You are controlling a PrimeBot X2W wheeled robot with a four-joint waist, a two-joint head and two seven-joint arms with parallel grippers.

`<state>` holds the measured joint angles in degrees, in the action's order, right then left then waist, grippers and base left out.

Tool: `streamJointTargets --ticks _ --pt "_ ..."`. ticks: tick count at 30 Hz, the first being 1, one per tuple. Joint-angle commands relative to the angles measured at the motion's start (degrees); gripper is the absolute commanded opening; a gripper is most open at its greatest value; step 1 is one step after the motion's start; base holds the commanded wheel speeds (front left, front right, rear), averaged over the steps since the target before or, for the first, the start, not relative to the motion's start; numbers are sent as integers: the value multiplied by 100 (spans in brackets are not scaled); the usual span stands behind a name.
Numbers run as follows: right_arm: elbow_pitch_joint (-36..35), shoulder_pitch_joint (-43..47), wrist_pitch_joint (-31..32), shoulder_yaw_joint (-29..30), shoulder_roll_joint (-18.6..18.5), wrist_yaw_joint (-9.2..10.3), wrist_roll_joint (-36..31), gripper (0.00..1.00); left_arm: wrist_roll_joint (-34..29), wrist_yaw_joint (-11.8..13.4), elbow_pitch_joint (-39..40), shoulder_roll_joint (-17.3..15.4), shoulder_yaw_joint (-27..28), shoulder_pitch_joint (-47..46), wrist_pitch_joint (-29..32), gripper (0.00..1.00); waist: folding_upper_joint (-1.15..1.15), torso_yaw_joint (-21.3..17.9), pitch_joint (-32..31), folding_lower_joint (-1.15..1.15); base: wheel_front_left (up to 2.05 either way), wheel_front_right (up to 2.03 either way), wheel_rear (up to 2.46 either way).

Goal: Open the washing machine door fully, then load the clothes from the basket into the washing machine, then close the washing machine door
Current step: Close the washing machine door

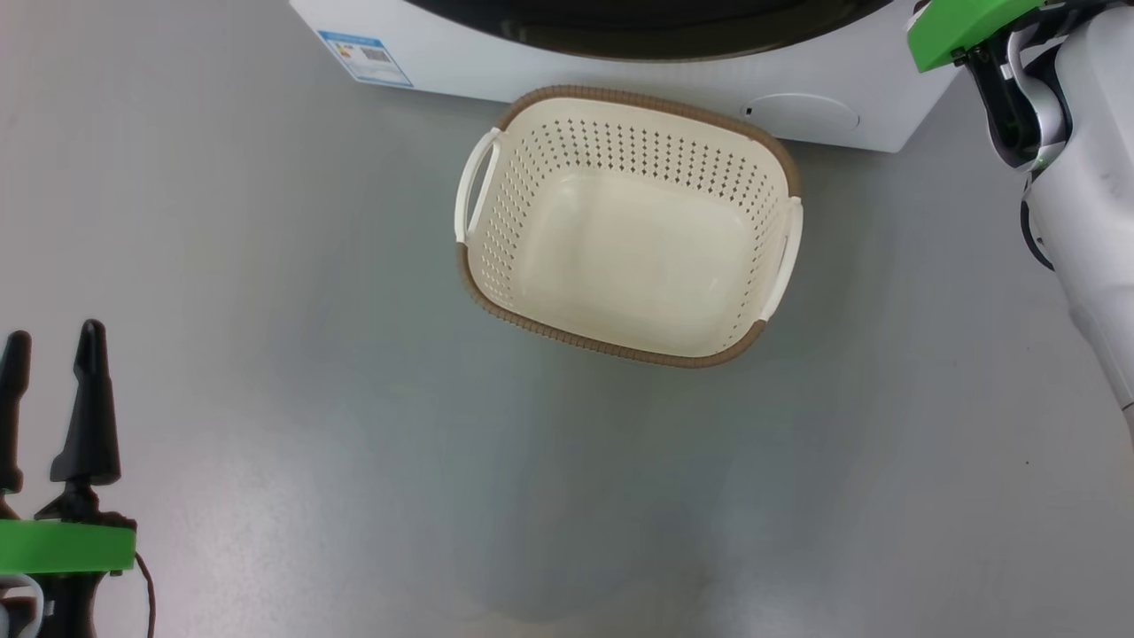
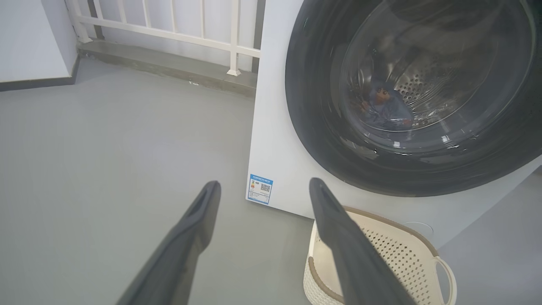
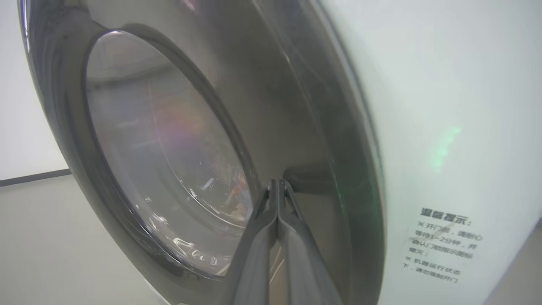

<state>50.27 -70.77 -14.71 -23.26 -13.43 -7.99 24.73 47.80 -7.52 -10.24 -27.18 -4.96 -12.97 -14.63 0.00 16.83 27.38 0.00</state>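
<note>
**A:** Where is the washing machine door [image 2: 313, 93]?

**B:** It lies flat against the white front of the washing machine [image 2: 275, 127], with its glossy black rim all round. From the left wrist view I can make out no gap.

**A:** And the clothes [image 2: 387, 111]?

**B:** They are behind the glass, a blue heap low in the steel drum, with a small dark-headed cartoon figure on it (reflections smear the rest).

**A:** The basket [image 1: 638, 146]?

**B:** It is on the grey floor [image 1: 266, 310], just in front of the machine's lower edge. I cannot tell whether its far rim touches the panel. Its perforated walls and bare cream bottom are in plain sight, with a handle on each short side.

**A:** Right claw [image 3: 277, 182]?

**B:** Clenched, with the two fingers pressed together and nothing between them. The tips sit at the door's rim, at a darker recess on the side nearest the white panel. I cannot tell whether they touch it.

**A:** Left claw [image 1: 53, 335]?

**B:** Released, with the fingers spread wide and grasping nothing. In the head view it hangs low on the left over the floor, well apart from the basket. Its own camera looks toward the machine's lower corner, where the blue label [image 1: 365, 58] is stuck.

**A:** Anything further out?

**B:** The pale right forearm [image 1: 1090, 177] reaches up at the head view's right edge, with a green piece [image 1: 966, 31] at its top. A white railing [image 2: 169, 25] stands behind the machine. A block of printed characters [image 3: 442, 245] sits on the white panel beside the door.
</note>
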Motion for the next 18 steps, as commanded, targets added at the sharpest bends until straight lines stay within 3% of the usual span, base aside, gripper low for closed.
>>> streamJointTargets --ticks 1,4,6,10,11,12,13,18 --pt "-177 121 -29 80 22 50 53 0 -7 3 80 -239 250 -99 -37 100 0 -25 -49 0 0 0 0" --pt "-336 261 -29 94 52 50 165 0 -15 3 85 -245 253 -74 -37 100 0 -67 -121 0 0 0 0" --pt "-424 369 -29 69 52 50 212 20 -18 3 94 -250 249 -61 -37 100 0 -96 -175 0 0 0 0" --pt "-617 593 -29 -22 75 50 274 44 -32 3 96 -266 262 -8 -37 100 0 -183 -301 0 0 0 0" --pt "-670 666 -29 -55 96 50 292 55 -33 3 95 -274 271 8 -37 100 0 -211 -337 0 0 0 0" --pt "-718 742 -29 -84 116 50 306 89 -33 3 98 -279 284 20 -37 100 0 -242 -375 0 0 0 0" --pt "-765 819 -29 -112 137 50 321 100 -30 3 102 -282 295 31 -37 100 0 -273 -417 0 0 0 0" --pt "-1001 1203 -29 -230 154 50 364 100 -52 3 126 -294 296 91 -37 100 0 -429 -681 0 0 0 0"
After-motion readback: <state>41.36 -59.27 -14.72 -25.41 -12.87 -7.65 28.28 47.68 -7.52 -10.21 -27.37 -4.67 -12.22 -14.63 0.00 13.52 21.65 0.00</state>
